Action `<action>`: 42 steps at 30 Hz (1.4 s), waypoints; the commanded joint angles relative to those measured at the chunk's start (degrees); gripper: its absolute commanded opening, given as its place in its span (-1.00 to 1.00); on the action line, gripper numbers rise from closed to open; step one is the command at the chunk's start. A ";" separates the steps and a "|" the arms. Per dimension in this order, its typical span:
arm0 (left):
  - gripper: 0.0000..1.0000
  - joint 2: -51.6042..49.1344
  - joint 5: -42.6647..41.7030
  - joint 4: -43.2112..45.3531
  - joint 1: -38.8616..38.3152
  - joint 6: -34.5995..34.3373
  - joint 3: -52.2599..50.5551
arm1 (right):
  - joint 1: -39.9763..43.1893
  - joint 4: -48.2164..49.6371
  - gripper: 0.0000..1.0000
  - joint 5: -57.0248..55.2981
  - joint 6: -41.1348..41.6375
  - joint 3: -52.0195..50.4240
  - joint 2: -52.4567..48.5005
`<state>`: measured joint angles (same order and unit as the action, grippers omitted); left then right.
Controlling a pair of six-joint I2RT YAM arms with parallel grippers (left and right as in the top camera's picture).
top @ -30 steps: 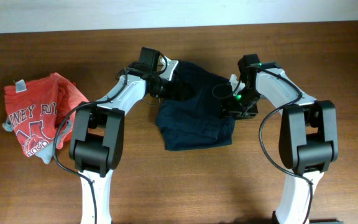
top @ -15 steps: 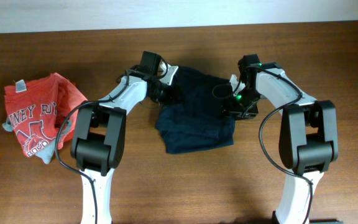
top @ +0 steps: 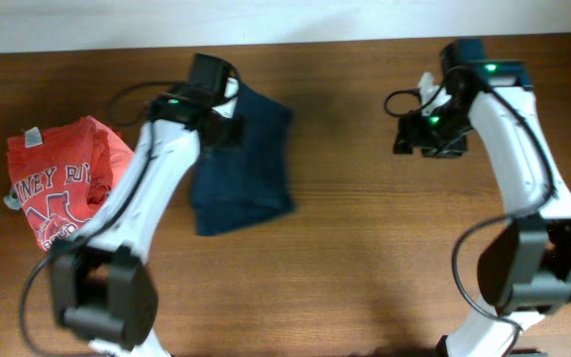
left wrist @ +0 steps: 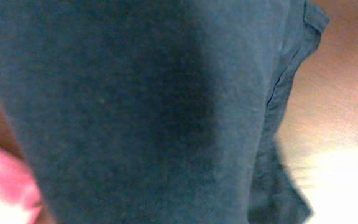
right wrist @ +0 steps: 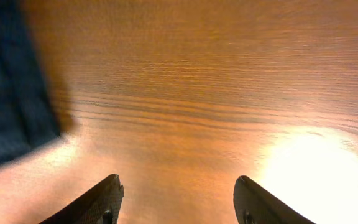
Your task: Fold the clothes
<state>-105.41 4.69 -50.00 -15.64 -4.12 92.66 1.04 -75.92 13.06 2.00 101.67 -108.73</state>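
Here, above the table (top: 365, 248), the clothes (top: 241, 183) hang lifted left of centre.
A red T-shirt (top: 57, 188) lies nearby. The left gripper (top: 224, 129) is closed on the navy fabric, holding it up, likely repositioning them; the right gripper (right wrist: 178, 186) waits aside, spread and empty.

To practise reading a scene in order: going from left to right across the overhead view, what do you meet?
red printed T-shirt → navy garment → right gripper
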 commanded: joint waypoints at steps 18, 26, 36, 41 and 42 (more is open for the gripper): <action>-0.99 11.82 14.40 0.79 24.52 1.14 -0.02 | 0.96 -4.02 0.25 -2.67 -5.01 0.90 3.58; -0.99 11.72 14.40 0.98 30.99 0.31 -0.02 | 0.96 -4.07 0.25 -2.84 -5.01 0.90 3.58; -0.99 10.56 14.40 0.57 36.61 0.31 -0.04 | 0.96 -4.22 0.24 -2.84 -5.01 0.90 3.58; -0.67 9.11 14.47 -1.57 37.24 0.33 -0.04 | 0.96 -4.28 0.25 -2.84 -5.01 0.90 3.58; -0.43 8.87 14.64 -1.99 37.24 0.33 -0.04 | 0.96 -4.28 0.25 -2.82 -5.01 0.90 3.58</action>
<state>-95.57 17.89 -51.46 20.99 -3.84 92.55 1.52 -79.99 11.35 -2.79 102.08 -106.74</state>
